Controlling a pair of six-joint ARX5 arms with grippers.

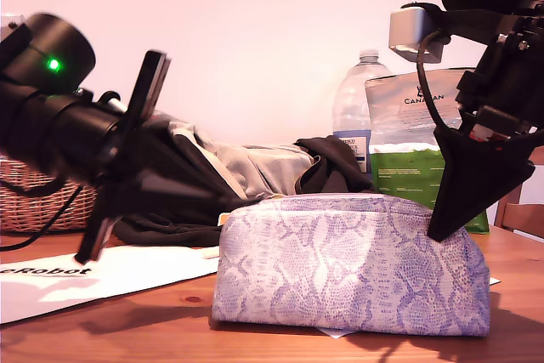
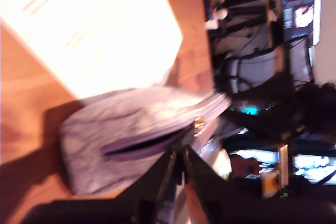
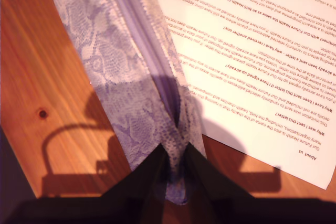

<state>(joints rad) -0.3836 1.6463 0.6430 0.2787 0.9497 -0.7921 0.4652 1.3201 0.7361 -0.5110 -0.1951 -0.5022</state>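
A lilac snakeskin-print pouch (image 1: 353,261) lies on the wooden table (image 1: 127,329). My second gripper (image 1: 440,231) comes down from the exterior view's right and is shut on that end of the pouch (image 3: 115,66), pinching the fabric at the zip line between its jaws (image 3: 175,153). My first gripper (image 1: 234,201) reaches in low from the exterior view's left toward the pouch's other end. In its blurred wrist view the pouch (image 2: 121,124) has its zip partly open as a dark slit. A gold zip pull (image 2: 198,124) sits just beyond the near-closed gripper (image 2: 180,153), which holds its dark tab.
A printed sheet (image 3: 262,51) lies under and beside the pouch, and another paper (image 1: 110,274) lies toward the exterior view's left. Behind stand a water bottle (image 1: 357,108), a silver bag (image 1: 408,116) on a green box (image 1: 408,172), piled clothes (image 1: 255,163) and a wicker basket (image 1: 34,197).
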